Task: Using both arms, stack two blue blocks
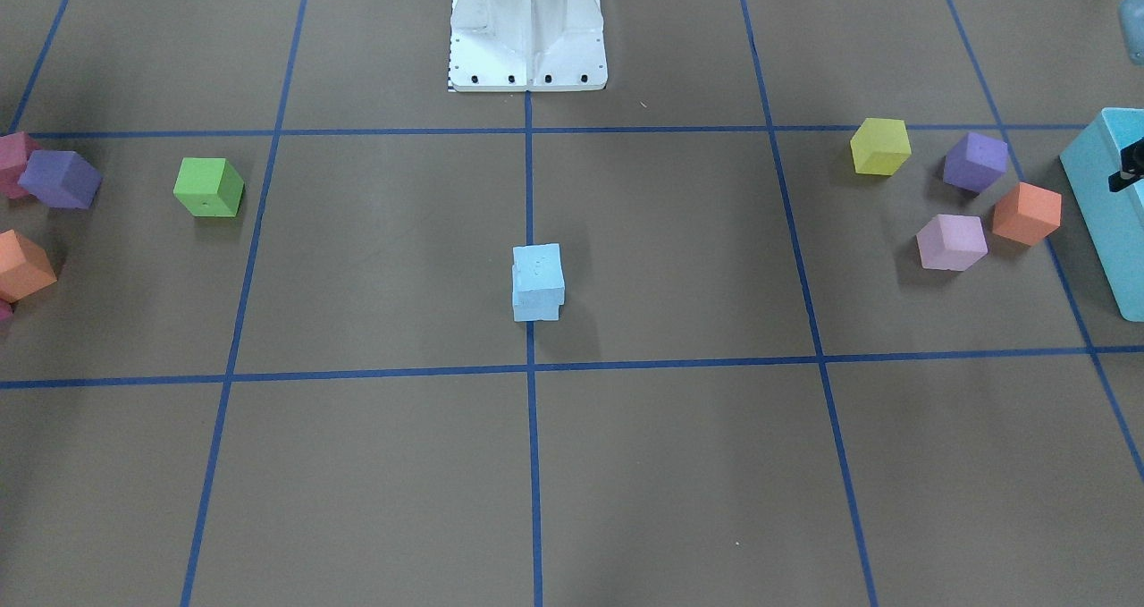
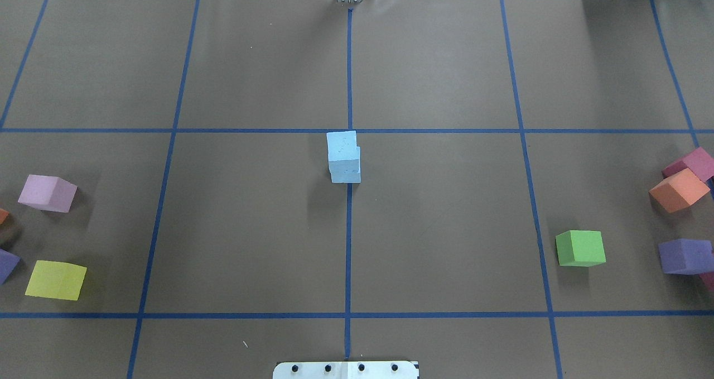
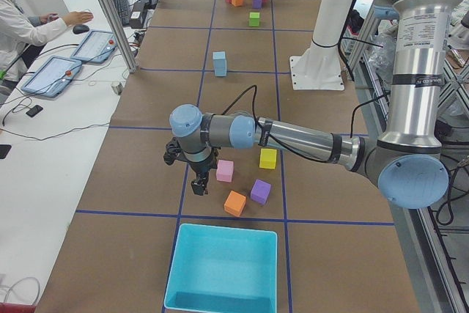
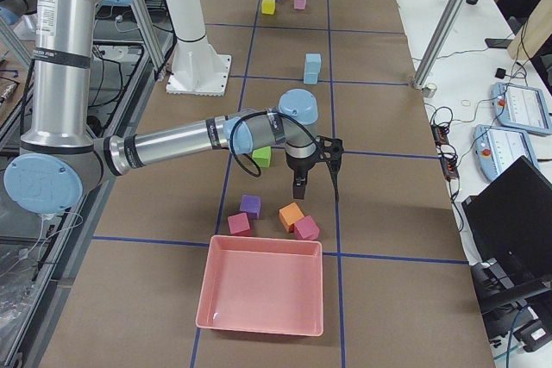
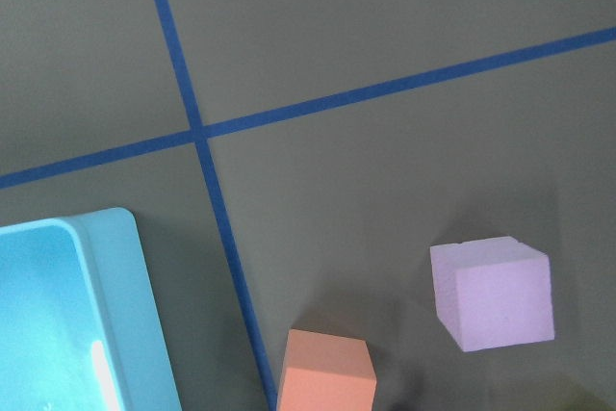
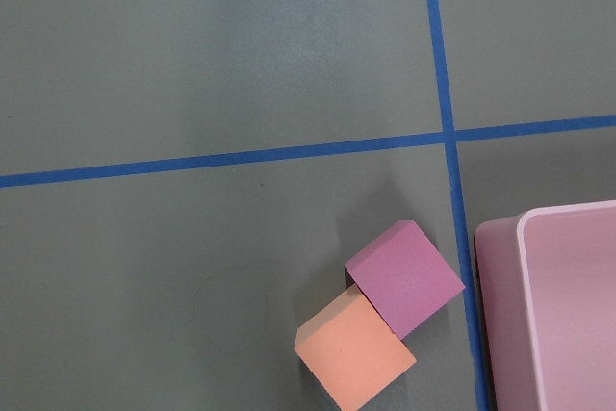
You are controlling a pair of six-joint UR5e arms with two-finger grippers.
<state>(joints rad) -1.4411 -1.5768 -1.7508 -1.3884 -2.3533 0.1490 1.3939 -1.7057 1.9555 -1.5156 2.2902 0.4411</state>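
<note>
The blue blocks [image 2: 344, 157] stand stacked upright on my worktop [image 2: 251, 228], the top one slightly offset. I cannot tell whether my left gripper [image 3: 198, 185] or my right gripper [image 4: 299, 189] is open.

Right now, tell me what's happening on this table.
The two blue blocks stand stacked at the centre of the table, the upper one slightly offset. Neither arm touches them: the left arm hangs near the turquoise bin, and the right arm hangs near the pink bin at the opposite end.
</note>
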